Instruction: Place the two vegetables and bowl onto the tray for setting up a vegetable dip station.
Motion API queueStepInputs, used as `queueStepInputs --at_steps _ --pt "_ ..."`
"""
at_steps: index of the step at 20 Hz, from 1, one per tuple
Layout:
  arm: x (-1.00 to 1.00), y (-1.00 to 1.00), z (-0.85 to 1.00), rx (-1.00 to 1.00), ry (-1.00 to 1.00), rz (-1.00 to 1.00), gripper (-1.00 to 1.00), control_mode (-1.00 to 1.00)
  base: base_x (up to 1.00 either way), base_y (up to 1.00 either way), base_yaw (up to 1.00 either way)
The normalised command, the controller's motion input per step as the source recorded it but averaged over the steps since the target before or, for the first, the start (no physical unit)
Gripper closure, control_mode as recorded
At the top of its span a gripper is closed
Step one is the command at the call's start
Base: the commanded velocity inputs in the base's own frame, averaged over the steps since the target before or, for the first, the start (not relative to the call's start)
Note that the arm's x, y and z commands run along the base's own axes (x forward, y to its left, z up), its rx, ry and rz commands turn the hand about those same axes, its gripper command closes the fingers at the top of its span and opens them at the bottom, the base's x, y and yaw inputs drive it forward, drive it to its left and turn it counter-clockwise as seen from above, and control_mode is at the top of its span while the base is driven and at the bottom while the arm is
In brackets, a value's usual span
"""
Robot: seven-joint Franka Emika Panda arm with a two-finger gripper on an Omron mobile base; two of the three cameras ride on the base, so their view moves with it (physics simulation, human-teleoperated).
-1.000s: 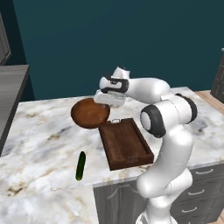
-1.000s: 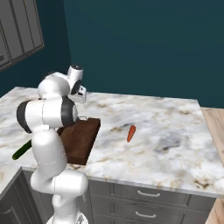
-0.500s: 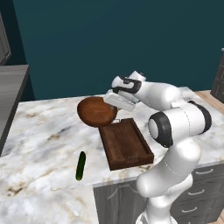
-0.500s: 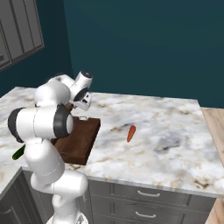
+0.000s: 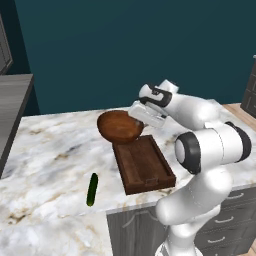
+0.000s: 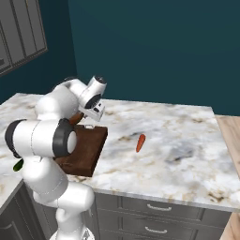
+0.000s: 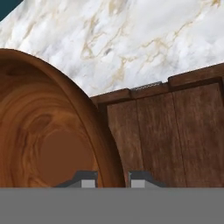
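The brown wooden bowl [image 5: 119, 126] hangs tilted in the air over the far end of the dark wooden tray [image 5: 142, 164], with my gripper [image 5: 136, 116] shut on its right rim. In the hand view the rim of the bowl [image 7: 39, 144] runs between my gripper [image 7: 113, 177] and its two tips, and the tray [image 7: 175, 135] lies below. The green cucumber [image 5: 92, 189] lies on the marble left of the tray near the front edge. The red-orange carrot [image 6: 139, 143] lies on the counter right of the tray [image 6: 89, 150].
The marble counter [image 5: 55, 150] ends in a front edge just below the tray and cucumber. A wooden floor shows beyond it on the right. Grey cabinets [image 6: 21, 33] hang at the upper left, and a dark teal wall stands behind.
The arm has carried the bowl to the right, from beside the tray's far left corner to above its far end. The cucumber, carrot and tray have not moved.
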Motion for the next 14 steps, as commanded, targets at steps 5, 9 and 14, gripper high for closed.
queueStepInputs --at_steps 5,9,14 --pt "-0.27 -0.32 0.05 0.0 0.0 0.0 1.0 -1.0 0.0 0.0 0.0" --pt "-0.35 -0.32 0.0 0.0 0.0 0.0 1.0 -1.0 0.0 0.0 0.0" --pt "-0.22 -0.28 0.0 -0.03 0.04 -0.01 1.0 -1.0 0.0 0.0 0.0"
